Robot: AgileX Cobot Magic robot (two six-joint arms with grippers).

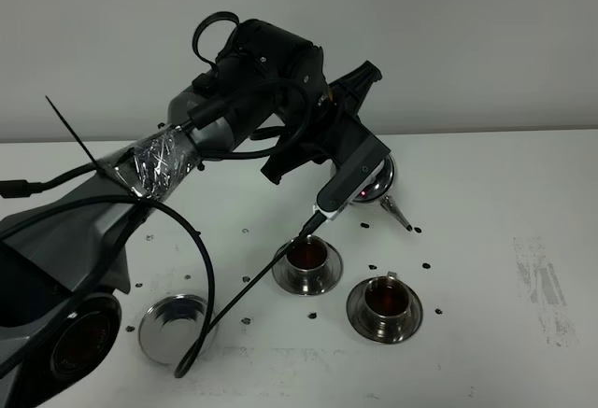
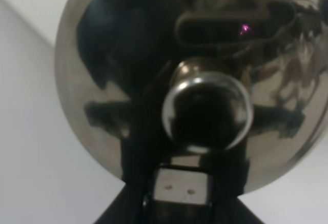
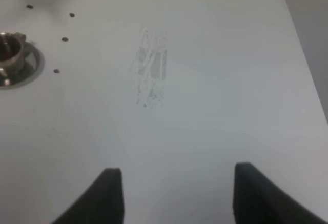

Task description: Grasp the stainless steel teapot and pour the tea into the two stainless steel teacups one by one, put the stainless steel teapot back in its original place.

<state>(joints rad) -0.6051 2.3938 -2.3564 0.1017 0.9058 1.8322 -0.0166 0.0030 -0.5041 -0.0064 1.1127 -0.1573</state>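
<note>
Nearest to me, low on my left side of the desk (image 1: 486, 184), sits the empty round saucer (image 1: 172, 329) ringed by black dots, the place the pot must go back to. It lies well apart from my left pincer (image 1: 360, 167), back toward my own base, so the return will call for a long draw inward and leftward.

Farther out stand the two stainless steel teacups on their saucers. The left teacup (image 1: 307, 259) and the right teacup (image 1: 386, 299) both show dark tea inside. My left pincer is pressed together on the stainless steel teapot (image 1: 378, 179), which hangs just beyond and above the left teacup; my arm covers most of the pot. Its thin spout (image 1: 396, 212) points down and to the right, toward bare desk rather than into either cup. In my left wrist view the domed lid and knob (image 2: 206, 112) fill the frame.

My right pincer (image 3: 174, 193) is spread and empty over bare desk on the right side, well away from the right teacup's saucer.
</note>
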